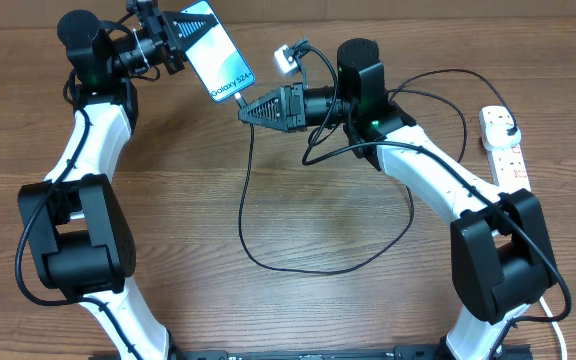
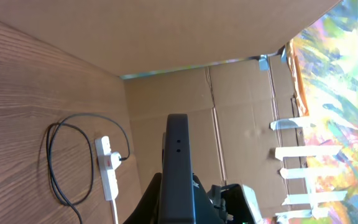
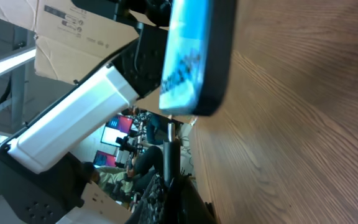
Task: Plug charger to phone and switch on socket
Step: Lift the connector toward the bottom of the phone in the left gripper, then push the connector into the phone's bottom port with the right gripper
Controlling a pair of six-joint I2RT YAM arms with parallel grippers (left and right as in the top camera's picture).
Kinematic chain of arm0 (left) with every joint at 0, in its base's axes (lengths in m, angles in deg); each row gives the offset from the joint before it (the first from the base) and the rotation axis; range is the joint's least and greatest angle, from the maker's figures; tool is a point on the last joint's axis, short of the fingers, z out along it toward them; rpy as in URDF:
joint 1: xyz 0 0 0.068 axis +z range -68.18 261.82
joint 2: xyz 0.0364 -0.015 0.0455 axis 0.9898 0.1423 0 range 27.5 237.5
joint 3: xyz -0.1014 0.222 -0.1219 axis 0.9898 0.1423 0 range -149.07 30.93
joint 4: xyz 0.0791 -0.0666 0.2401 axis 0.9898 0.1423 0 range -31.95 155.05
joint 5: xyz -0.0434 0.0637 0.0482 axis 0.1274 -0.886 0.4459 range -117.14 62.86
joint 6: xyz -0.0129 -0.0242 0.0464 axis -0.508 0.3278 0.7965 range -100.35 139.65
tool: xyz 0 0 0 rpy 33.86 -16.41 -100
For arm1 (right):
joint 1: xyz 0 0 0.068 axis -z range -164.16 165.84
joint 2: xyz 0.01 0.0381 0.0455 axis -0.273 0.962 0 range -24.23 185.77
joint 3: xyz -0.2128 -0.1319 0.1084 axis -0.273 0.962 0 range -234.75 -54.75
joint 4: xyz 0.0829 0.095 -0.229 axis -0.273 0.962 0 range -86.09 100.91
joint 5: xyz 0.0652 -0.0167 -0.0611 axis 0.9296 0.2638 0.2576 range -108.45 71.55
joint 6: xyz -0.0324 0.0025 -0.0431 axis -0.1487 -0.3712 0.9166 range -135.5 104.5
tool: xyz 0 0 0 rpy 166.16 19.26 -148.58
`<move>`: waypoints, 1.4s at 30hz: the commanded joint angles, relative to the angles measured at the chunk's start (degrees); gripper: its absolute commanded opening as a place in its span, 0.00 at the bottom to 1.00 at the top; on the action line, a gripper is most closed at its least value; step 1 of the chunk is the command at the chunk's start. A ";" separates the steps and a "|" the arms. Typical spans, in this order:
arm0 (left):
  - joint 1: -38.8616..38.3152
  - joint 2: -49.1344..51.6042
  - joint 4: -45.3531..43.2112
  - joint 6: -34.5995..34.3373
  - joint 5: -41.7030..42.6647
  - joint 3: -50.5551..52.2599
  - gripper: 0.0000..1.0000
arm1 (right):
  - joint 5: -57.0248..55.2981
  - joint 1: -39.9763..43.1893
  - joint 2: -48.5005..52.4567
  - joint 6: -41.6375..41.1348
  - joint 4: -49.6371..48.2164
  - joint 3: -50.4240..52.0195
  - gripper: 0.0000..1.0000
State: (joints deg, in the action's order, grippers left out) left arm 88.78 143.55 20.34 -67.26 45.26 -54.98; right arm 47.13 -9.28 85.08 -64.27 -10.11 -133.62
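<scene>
Just below the phone (image 1: 214, 50), at its lower short end, sits the connector tip (image 3: 171, 144) of the charger (image 1: 251, 160). It is pinched in the clenched right gripper (image 1: 245, 109) and aimed at the port. In the right wrist view a sliver of gap seems to separate tip and phone, though the blur makes this hard to be sure of. The tip is small, stiff and light, so it is best held close behind its end; the cable behind it is limp and would likely buckle if pushed from further back. The phone is held off the table (image 1: 328, 200), tilted, with the left gripper (image 1: 182, 42) closed on its upper part. It is a rigid, smooth slab, probably slippery, so a firm grip across its thin dark edges looks like the best way to resist the push of insertion without the phone pivoting. From the tip the black cable drops to the table, loops wide and runs right, where its plug (image 1: 509, 128) appears seated in the white socket (image 1: 503, 150). The socket lies well apart from both grippers, near the table's right edge.
</scene>
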 commanded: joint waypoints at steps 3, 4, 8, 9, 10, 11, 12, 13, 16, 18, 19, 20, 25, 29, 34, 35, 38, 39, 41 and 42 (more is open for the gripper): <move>0.20 -0.20 -0.26 -0.94 0.68 -0.83 0.04 | -1.09 0.13 -1.95 2.64 1.51 -1.07 0.04; 0.20 -0.20 -0.26 -0.92 0.68 -0.83 0.05 | -1.09 0.13 -1.95 2.64 1.49 -1.07 0.04; 0.20 -0.20 -0.20 0.85 1.64 -0.83 0.04 | -1.16 0.13 -1.95 2.82 1.29 -1.07 0.04; 0.17 -0.20 -0.20 1.25 1.79 -0.83 0.04 | -1.31 0.13 -1.95 2.82 1.27 -1.07 0.04; 0.17 -0.20 -0.20 1.20 1.97 -0.83 0.04 | -1.33 0.13 -1.95 2.82 1.27 -1.07 0.04; 0.17 -0.20 -0.15 1.20 2.08 -0.83 0.04 | -1.51 0.13 -1.95 2.82 1.29 -1.07 0.04; 0.13 -0.20 -0.15 1.20 2.19 -0.83 0.04 | -1.53 0.13 -1.95 2.82 1.27 -1.07 0.04; 0.11 -0.20 -0.11 1.20 2.29 -0.83 0.04 | -1.53 0.13 -1.95 2.82 1.27 -1.07 0.04; 0.11 -0.20 -0.04 1.20 2.47 -0.83 0.04 | -1.53 0.13 -1.95 2.82 1.27 -1.07 0.04; 0.13 -0.20 -0.04 1.20 2.47 -0.83 0.04 | -1.75 0.13 -1.95 2.82 1.27 -1.07 0.04; 0.11 -0.20 -0.04 1.22 2.47 -0.83 0.04 | -1.95 0.13 -1.95 2.78 1.25 -1.07 0.04; 0.11 -0.20 -0.02 1.22 2.49 -0.83 0.04 | -1.97 0.13 -1.95 2.80 1.25 -1.07 0.04; -0.26 -0.20 -0.04 1.66 3.10 -0.83 0.04 | -1.95 0.13 -1.95 2.29 1.25 -1.07 0.04; -0.79 -0.20 -0.04 1.68 3.06 -0.83 0.04 | -1.97 0.13 -1.95 1.90 1.25 -1.07 0.04; -0.76 -0.20 -0.04 2.71 3.23 -0.83 0.04 | -1.95 0.13 -1.95 1.57 1.25 -1.07 0.04; -0.79 -0.20 -0.04 2.73 3.30 -0.83 0.04 | -1.95 0.13 -1.95 0.96 1.25 -1.07 0.04; -0.79 -0.20 -0.07 2.71 3.56 -0.83 0.04 | -1.95 0.13 -1.95 0.76 1.03 -1.07 0.04; -0.79 -0.20 -0.04 2.73 3.72 -0.83 0.04 | -1.95 0.13 -1.95 0.74 0.94 -1.07 0.04; -0.83 -0.20 -0.04 3.34 3.74 -0.83 0.04 | -1.95 0.13 -1.95 0.02 0.57 -1.07 0.04; -0.85 -0.20 -0.04 3.28 3.74 -0.83 0.04 | -1.95 0.13 -1.95 -0.55 0.57 -1.07 0.04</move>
State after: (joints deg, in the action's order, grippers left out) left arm 88.65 143.55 20.56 -65.65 46.77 -54.98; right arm 45.86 -9.28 85.08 -63.51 -8.58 -133.62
